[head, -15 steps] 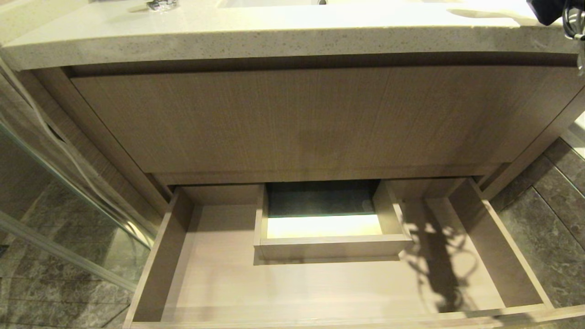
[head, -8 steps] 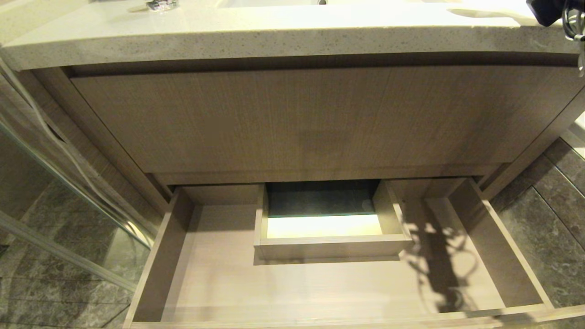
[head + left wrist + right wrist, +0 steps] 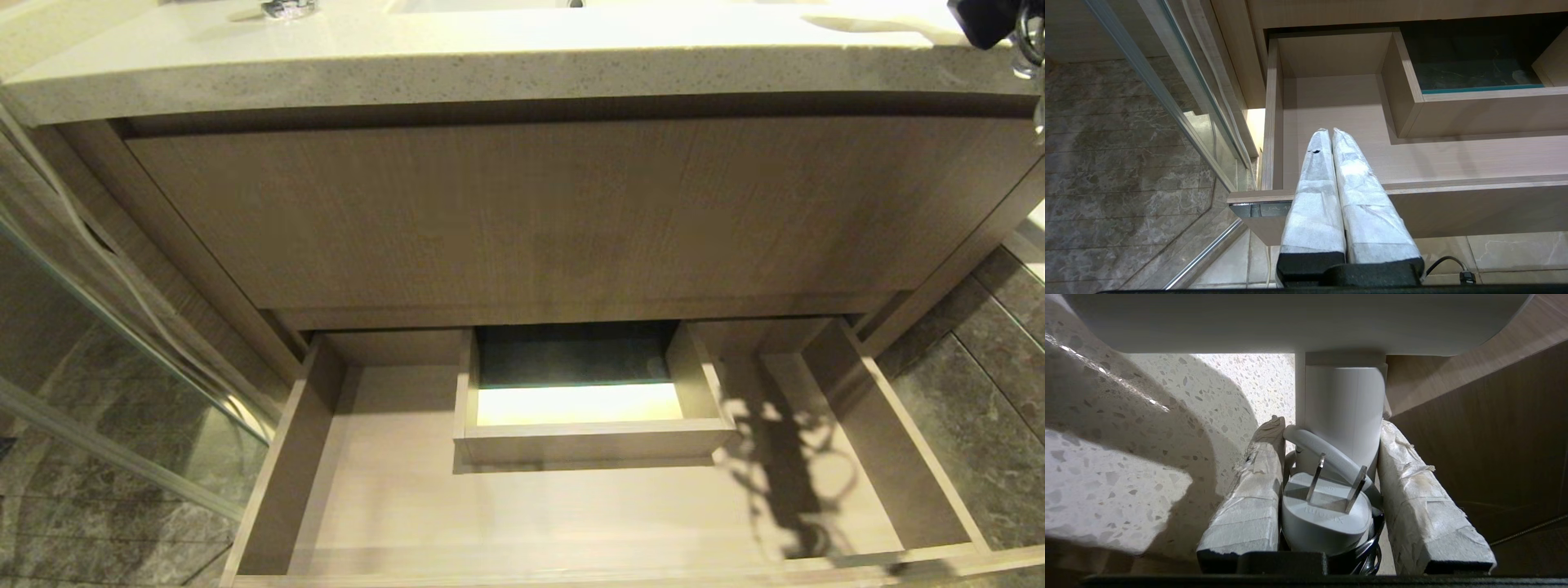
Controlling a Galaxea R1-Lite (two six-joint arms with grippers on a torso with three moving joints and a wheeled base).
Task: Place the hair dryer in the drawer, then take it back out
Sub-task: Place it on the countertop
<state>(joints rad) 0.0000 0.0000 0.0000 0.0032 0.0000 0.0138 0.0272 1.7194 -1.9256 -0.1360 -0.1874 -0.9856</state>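
Observation:
The white hair dryer is held by its handle in my right gripper, whose taped fingers are shut on it. Its white plug and bundled cord sit between the fingers near the palm. The gripper hangs over the speckled counter's right end. In the head view only a dark part of the right arm and some cord loops show at the top right corner. The drawer stands pulled open and empty, with a boxed cutout in its middle. My left gripper is shut and parked above the drawer's front left corner.
A speckled stone countertop overhangs a taller wood-grain panel above the drawer. A glass partition with a metal frame stands to the left. Dark marble floor tiles lie on the right, and a wood wall stands beside the right gripper.
The dark part of the right arm at the top right corner has edged slightly further out of the head view, and its shadow in the drawer has shifted a little. Nothing else differs.

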